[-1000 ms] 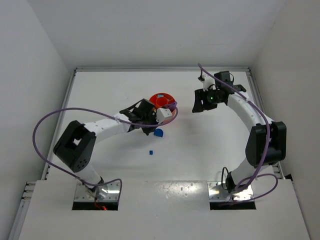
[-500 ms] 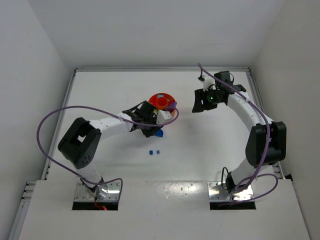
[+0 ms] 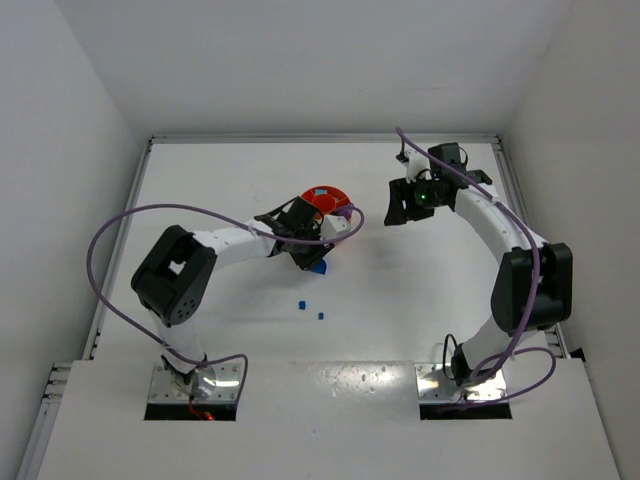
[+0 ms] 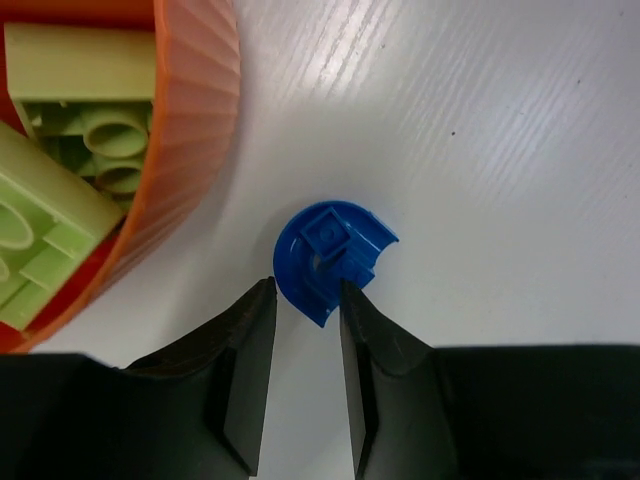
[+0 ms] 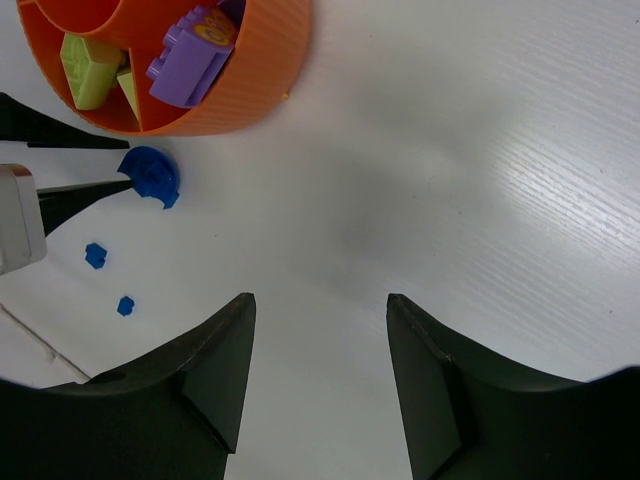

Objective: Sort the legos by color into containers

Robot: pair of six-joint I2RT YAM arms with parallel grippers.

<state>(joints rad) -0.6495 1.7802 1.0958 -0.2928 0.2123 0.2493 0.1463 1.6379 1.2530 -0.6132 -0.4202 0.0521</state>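
The round orange tray stands at the table's middle; in the right wrist view it holds purple and yellow-green legos. A blue rounded lego lies on the table just beside the tray's wall. My left gripper is low over the table and narrowly open. Its tips flank the near corner of the blue rounded lego. Two tiny blue legos lie nearer the arm bases. My right gripper is wide open and empty, right of the tray.
White walls close the table at the back and both sides. The left arm's purple cable loops out to the left. Yellow-green bricks fill the tray section nearest the left gripper.
A second tiny blue lego appeared next to the first and then moved down and to the right. The left arm's elbow swung right while its gripper stayed at the blue rounded lego. The right arm has not moved.
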